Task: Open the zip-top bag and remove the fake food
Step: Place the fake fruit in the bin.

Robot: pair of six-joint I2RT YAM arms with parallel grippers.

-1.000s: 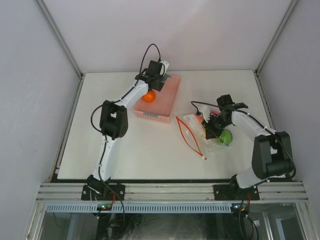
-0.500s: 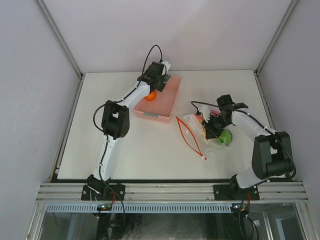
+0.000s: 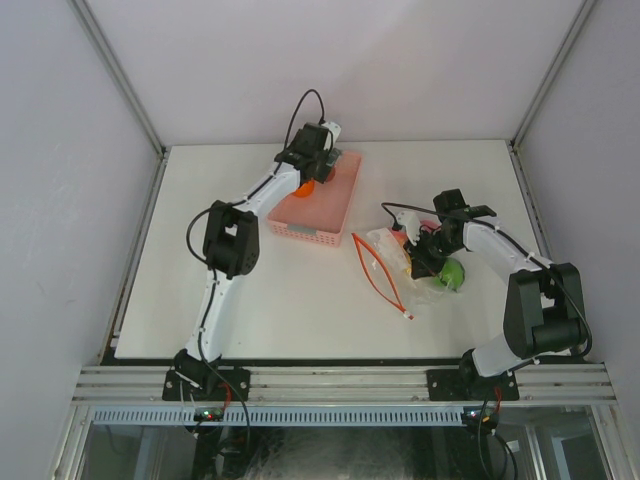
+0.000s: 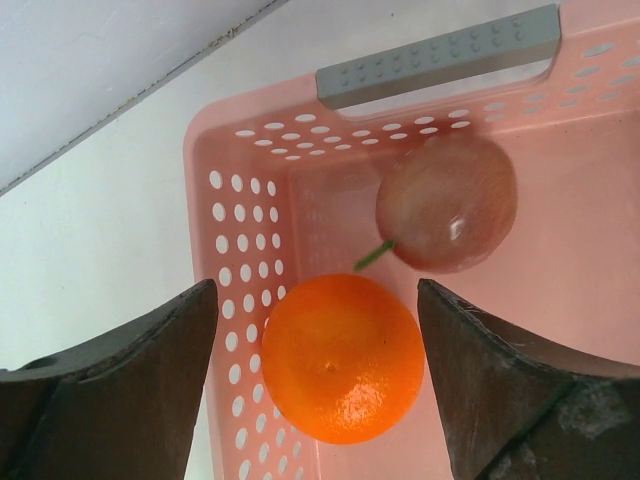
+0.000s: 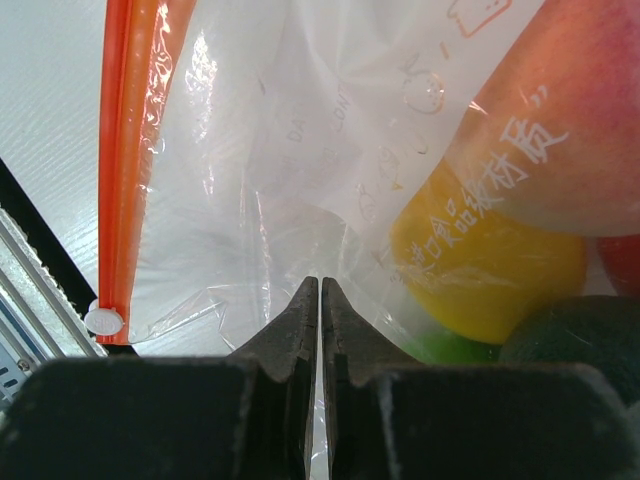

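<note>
Look first at the zip-top bag in your right wrist view: white Chinese characters are printed on its clear film, slanting across the yellow piece and the peach-red piece of the fake food inside, and fainter Latin lettering to their left is too pale to read. Your right gripper has its jaws pressed together on a crease of that film. The orange-red zipper strip runs down the left of that view and ends in a white tab. From above, the bag lies right of centre on the table, its strip forming an open loop toward the near left, with a green piece at its right side. Your left gripper hangs over the far end of the pink basket, fingers spread wide and holding nothing. An orange fruit sits between them with a gap only on the left finger's side, and a reddish round fruit is just beyond it, near the grey handle. The basket wall stands close on the left finger's side. White tabletop shows broadly left of the basket and along the near edge, and a narrower strip separates basket and bag.
</note>
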